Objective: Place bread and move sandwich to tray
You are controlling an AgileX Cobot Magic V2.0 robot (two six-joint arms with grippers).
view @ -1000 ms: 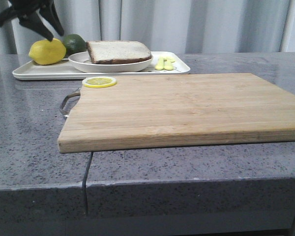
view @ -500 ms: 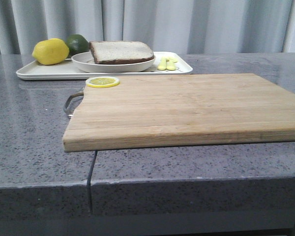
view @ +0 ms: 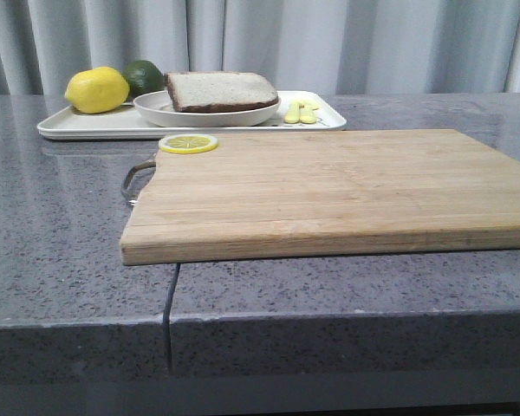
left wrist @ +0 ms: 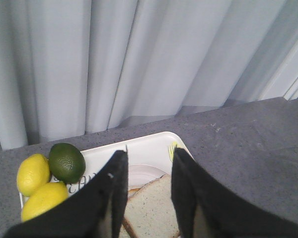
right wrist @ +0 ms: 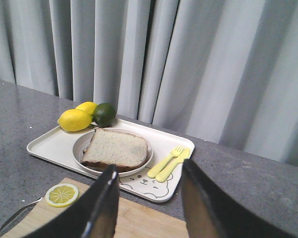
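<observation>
The sandwich (view: 222,90) sits on its plate (view: 156,110) on the tray (view: 61,128), upper left. Both hands, left (left wrist: 148,166) and right (right wrist: 147,179), hang parted and empty; a careless swing could knock the lemon (view: 97,89).

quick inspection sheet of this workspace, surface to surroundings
surface: grey speckled countertop with a seam near its front edge.
job's things: sandwich on a round white plate, on the tray.
clutter: wooden cutting board with a lemon slice; two lemons, a lime, yellow fork and spoon on the tray.
grippers: left gripper and right gripper open, empty.
cables: nothing seen.
surroundings: grey curtain behind.
</observation>
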